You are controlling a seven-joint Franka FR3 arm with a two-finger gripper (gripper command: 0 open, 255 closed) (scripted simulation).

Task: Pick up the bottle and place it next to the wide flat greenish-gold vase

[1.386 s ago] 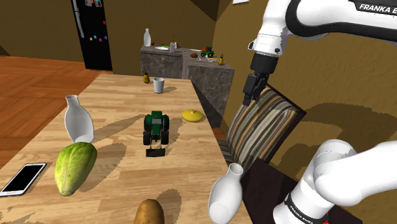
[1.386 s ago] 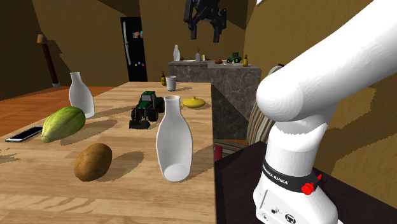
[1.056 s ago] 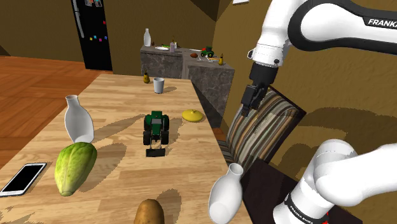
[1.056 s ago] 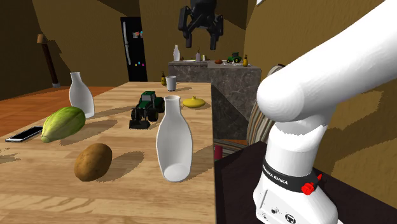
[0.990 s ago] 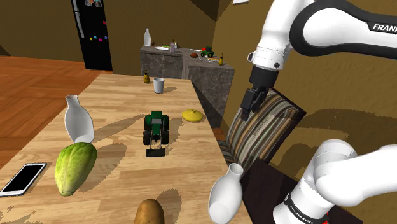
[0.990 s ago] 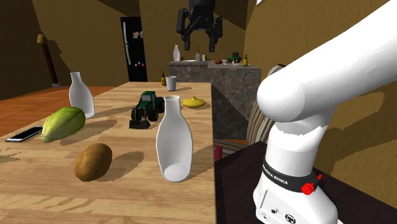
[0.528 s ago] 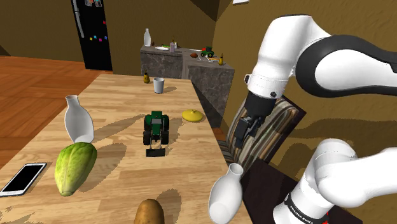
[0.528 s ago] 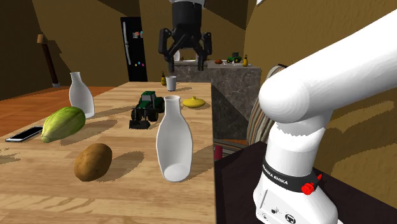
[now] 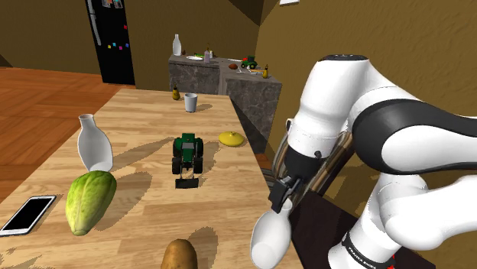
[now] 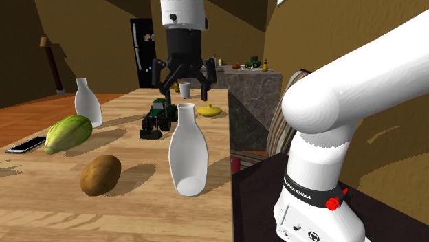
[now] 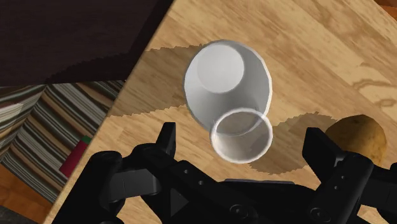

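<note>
Shows gripper [image 10: 184, 91] spread wide just above the mouth of the white bottle [image 10: 188, 148]. Finds it upright near the table [image 10: 124, 206] edge; in the second exterior view, potato [image 10: 100, 174] at nine o'clock, greenish-gold vase [image 10: 209, 110] well apart toward twelve.

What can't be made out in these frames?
Shoulder view: the bottle has its mouth hidden by the jaws.
Shoulder view: the potato is cut off by the bottom edge.
Second exterior view: the phone is partly behind the green vegetable.
Shoulder view: the items on the far counter are too small to identify.
</note>
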